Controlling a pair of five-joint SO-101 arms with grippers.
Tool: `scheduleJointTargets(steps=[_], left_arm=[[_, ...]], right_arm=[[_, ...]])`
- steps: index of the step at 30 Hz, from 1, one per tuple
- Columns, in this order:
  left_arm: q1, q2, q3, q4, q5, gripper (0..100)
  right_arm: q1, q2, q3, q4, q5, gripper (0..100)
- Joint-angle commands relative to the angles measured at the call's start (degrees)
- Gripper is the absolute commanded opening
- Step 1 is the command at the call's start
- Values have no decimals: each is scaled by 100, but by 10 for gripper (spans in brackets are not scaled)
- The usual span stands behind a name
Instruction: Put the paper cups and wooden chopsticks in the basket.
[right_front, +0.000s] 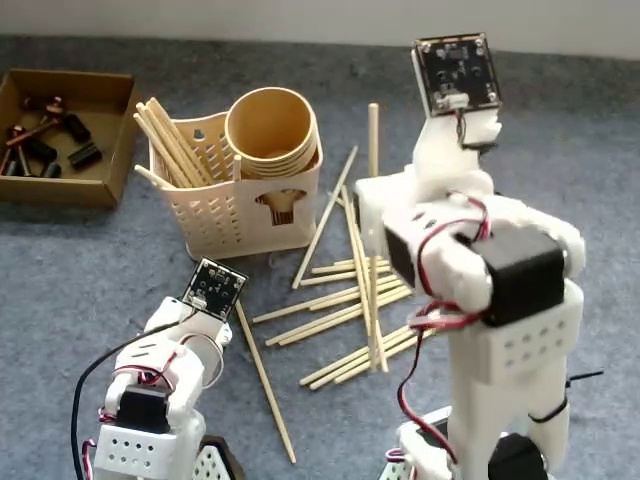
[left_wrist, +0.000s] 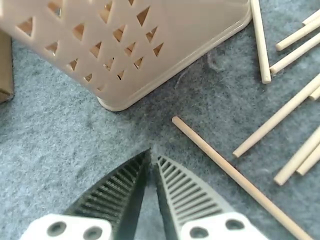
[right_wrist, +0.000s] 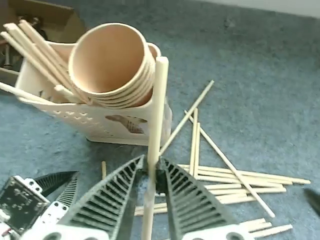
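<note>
A cream basket (right_front: 240, 215) stands on the grey carpet. In it are a stack of paper cups (right_front: 272, 128) and several wooden chopsticks (right_front: 168, 145). My right gripper (right_wrist: 152, 160) is shut on one chopstick (right_wrist: 159, 100), held upright beside the basket (right_wrist: 100, 127) and its cups (right_wrist: 107, 60). Several loose chopsticks (right_front: 345, 310) lie scattered on the carpet in front of the basket. My left gripper (left_wrist: 153, 156) is shut on nothing, low over the carpet just in front of the basket's corner (left_wrist: 120, 95). A single chopstick (left_wrist: 235, 175) lies next to it.
A brown cardboard box (right_front: 100, 185) with dark small parts sits at the far left, behind and beside the basket. The right arm's white body (right_front: 480, 270) rises over the right part of the chopstick pile.
</note>
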Motion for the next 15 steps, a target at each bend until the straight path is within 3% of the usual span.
scheduleJointTargets(steps=[1,15], left_arm=[[-57,-57,110,-132,-44,14],[-57,-57,110,-132,-44,14]], right_arm=[[-356,-321,-40,-637,-141,5],[-1455,-303,4,-3538,-114,6]])
